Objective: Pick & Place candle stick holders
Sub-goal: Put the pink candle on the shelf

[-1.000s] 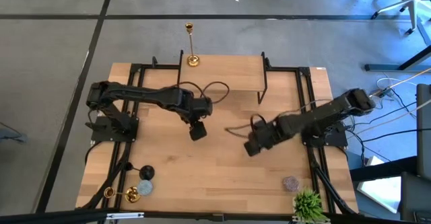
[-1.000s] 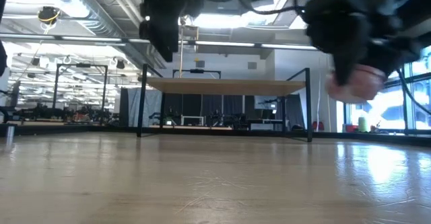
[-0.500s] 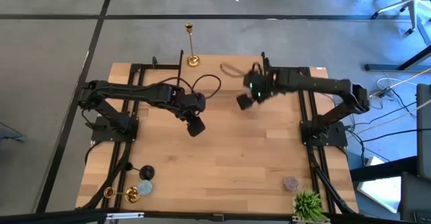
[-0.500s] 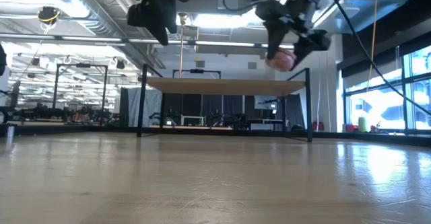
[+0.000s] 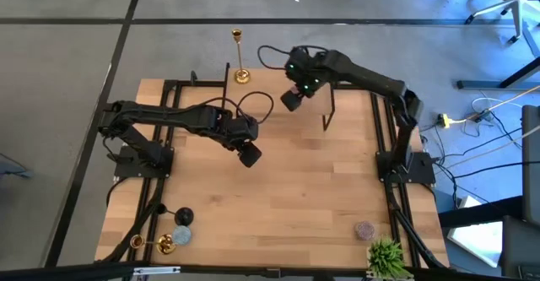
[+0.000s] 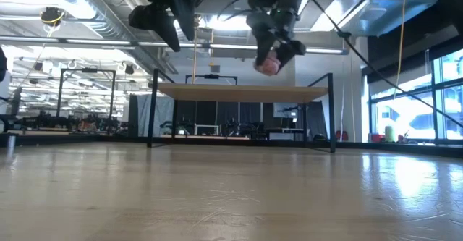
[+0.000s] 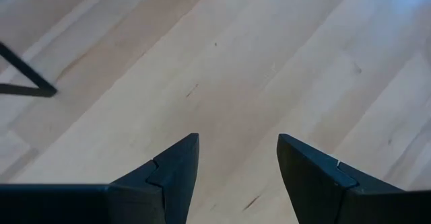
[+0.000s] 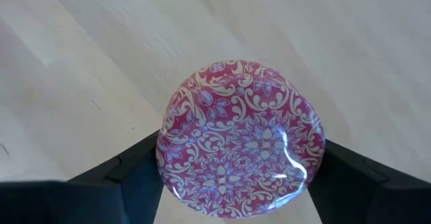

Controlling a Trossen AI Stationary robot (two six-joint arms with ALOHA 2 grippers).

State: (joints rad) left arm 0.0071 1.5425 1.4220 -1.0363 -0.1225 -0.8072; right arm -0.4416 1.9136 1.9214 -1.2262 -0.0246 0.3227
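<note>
One gold candle stick holder [image 5: 241, 58] stands upright by its round base on the far left end of the raised wooden shelf [image 5: 278, 85]; its stem also shows in the low view [image 6: 194, 53]. Another [image 5: 157, 245] lies on its side at the table's near left corner. My right gripper [image 5: 291, 100] hangs over the shelf, right of the standing holder, shut on a glossy round pink-and-white patterned disc [image 8: 240, 138]. My left gripper [image 5: 250, 154] hangs open above the table's middle, with only bare wood between its fingers [image 7: 238, 143]. My right gripper pinches the patterned disc by two opposite points of its rim [image 8: 166, 163] between its two fingers [image 8: 128, 177]. The fingers come from above, slanting down. The disc is lifted clear above the shelf, its patterned face toward the wrist; in the low view it shows below the fingers [image 6: 268, 66].
A black round thing [image 5: 183, 216] and a blue-grey disc [image 5: 180, 235] lie by the near left corner. Near the right front a purple-grey disc [image 5: 364, 229] sits beside a green plant [image 5: 386, 256]. The shelf stands on black legs [image 5: 327, 112] at the far side.
My right gripper has swung from the table's right middle toward the far edge and up, carrying the pink disc to above the shelf, and has rolled on the way. My left gripper has rolled about its own axis, staying over the table's middle and open.
</note>
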